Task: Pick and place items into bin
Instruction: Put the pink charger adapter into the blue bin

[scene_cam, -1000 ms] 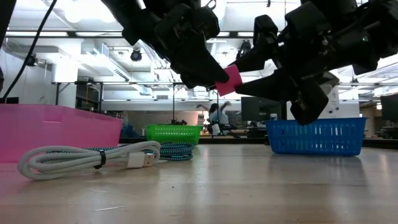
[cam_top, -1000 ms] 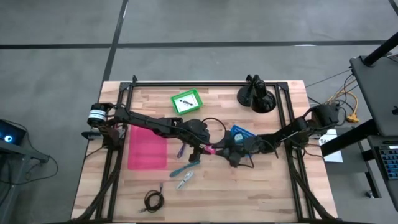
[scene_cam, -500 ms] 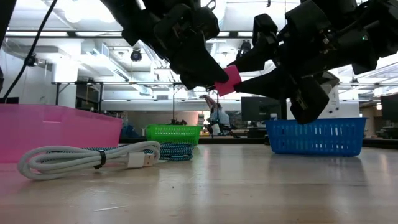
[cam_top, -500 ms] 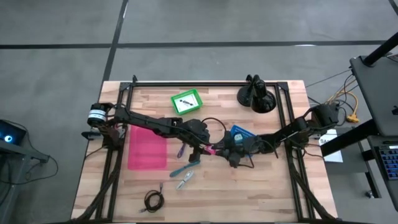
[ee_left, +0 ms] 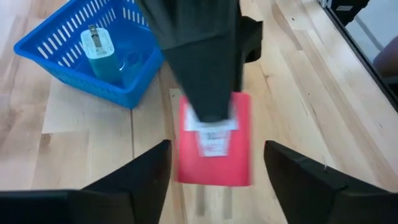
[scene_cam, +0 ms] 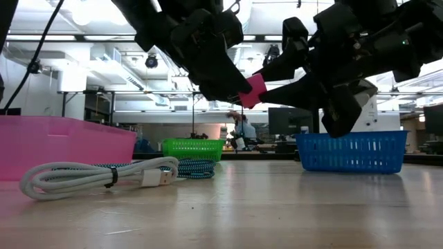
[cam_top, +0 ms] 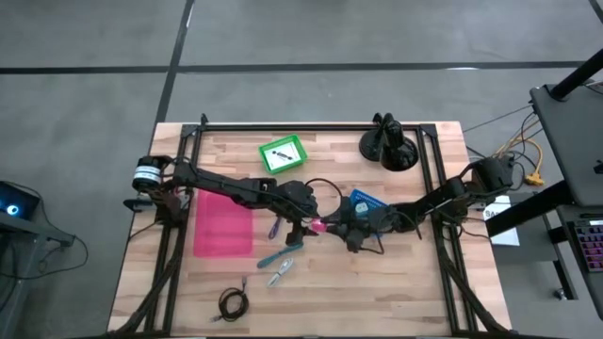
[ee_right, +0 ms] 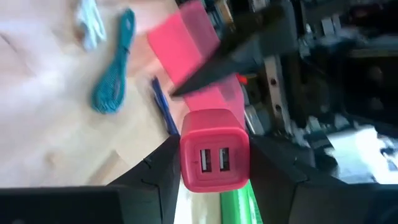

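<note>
**Operator:** Where does the job stand?

**Inspector:** Mid-air, above the middle of the table [cam_top: 396, 282]. Your right claw [cam_top: 341, 229] is clamped on the pink charger [ee_right: 214, 149], with the twin sockets facing its wrist camera. Your left claw [cam_top: 303, 222] is spread wide, one finger on either side of the charger and neither touching it (I read this as a hand-over, not a two-claw carry).

**Operator:** So what counts as done?

**Inspector:** Little. The blue basket [ee_left: 62, 68] holds one teal plug [ee_left: 102, 53], and the green basket [cam_top: 283, 153] holds something small that I cannot identify. The pink bin [cam_top: 223, 226] shows nothing inside from above. Lying loose on the table are the purple cable [cam_top: 274, 228], teal cable [cam_top: 276, 255], white cable [cam_top: 279, 276] and black coiled cable [cam_top: 233, 302].

**Operator:** And what's left?

**Inspector:** You have the charger to deposit, most likely in the blue basket just beside your right claw, then the four loose items. I judge the task less than half complete.
</note>
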Robot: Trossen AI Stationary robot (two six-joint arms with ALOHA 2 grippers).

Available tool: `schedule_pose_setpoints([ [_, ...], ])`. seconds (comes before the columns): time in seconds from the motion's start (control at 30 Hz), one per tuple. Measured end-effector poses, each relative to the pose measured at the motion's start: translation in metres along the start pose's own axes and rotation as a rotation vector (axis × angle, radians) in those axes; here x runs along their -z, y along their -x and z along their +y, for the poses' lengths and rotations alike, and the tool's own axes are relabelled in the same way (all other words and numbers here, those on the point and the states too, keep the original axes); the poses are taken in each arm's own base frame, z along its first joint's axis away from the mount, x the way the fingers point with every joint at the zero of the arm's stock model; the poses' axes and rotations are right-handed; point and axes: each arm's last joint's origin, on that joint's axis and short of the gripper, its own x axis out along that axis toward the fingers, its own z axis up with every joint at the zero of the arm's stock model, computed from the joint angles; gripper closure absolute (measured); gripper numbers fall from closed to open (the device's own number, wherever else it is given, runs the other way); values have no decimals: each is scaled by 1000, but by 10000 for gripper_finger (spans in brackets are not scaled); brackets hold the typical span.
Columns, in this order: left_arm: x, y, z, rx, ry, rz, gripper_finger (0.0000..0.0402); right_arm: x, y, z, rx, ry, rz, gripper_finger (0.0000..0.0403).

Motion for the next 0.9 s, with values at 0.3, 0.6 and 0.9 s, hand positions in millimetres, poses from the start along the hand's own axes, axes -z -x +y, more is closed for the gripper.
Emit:
schedule_pose_setpoints([
  [0.3, -4, 5, 3, -27, 7, -3, 153, -4, 4, 6, 72, -29, 137, 261],
  [0.6, -7, 21, 6, -54, 26, 22, 152, -7, 18, 8, 144, -82, 325, 261],
  [0.9, -10, 35, 3, -85, 20, 8, 152, -4, 41, -2, 104, -290, 380, 261],
])
